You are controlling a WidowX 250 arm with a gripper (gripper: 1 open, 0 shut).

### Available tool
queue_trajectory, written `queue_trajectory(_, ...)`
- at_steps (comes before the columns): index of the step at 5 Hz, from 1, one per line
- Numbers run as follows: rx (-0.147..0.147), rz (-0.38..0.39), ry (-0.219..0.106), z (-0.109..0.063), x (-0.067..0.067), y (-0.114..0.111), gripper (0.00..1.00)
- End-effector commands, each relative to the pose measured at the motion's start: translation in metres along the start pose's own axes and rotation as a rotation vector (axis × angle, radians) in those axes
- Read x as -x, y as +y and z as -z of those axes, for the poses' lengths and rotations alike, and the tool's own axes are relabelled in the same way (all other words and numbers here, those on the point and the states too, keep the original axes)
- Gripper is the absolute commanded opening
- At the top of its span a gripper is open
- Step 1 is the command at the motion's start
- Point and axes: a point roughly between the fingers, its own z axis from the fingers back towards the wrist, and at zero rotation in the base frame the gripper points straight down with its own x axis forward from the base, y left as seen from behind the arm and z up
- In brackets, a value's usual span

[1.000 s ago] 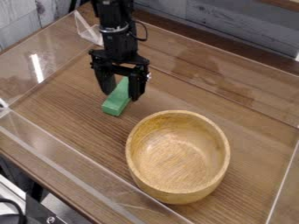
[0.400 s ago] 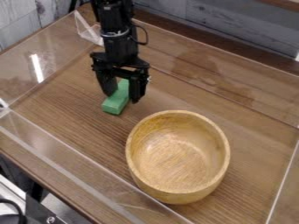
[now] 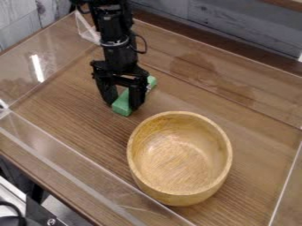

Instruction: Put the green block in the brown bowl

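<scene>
The green block [image 3: 123,105] is a small, long bar of plain bright green. It lies flat on the bench, slantwise, near the rim of the brown bowl and outside it, on the upper-left side of the bowl in the view. Part of the block is hidden; green shows in more than one patch.

The brown bowl [image 3: 178,159] is round, light brown and much wider than the block, with thick walls and a smooth rim. It stands upright on the bench, its opening facing up and its inside empty.
</scene>
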Motion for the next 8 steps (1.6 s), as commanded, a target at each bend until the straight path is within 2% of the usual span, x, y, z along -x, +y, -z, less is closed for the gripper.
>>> queue_trajectory(1,0.001,0.004,-0.026,-0.004,-0.005,-0.001,0.0)
queue_trajectory(8,0.059,0.009,0.04,-0.019,0.0,-0.018,0.0)
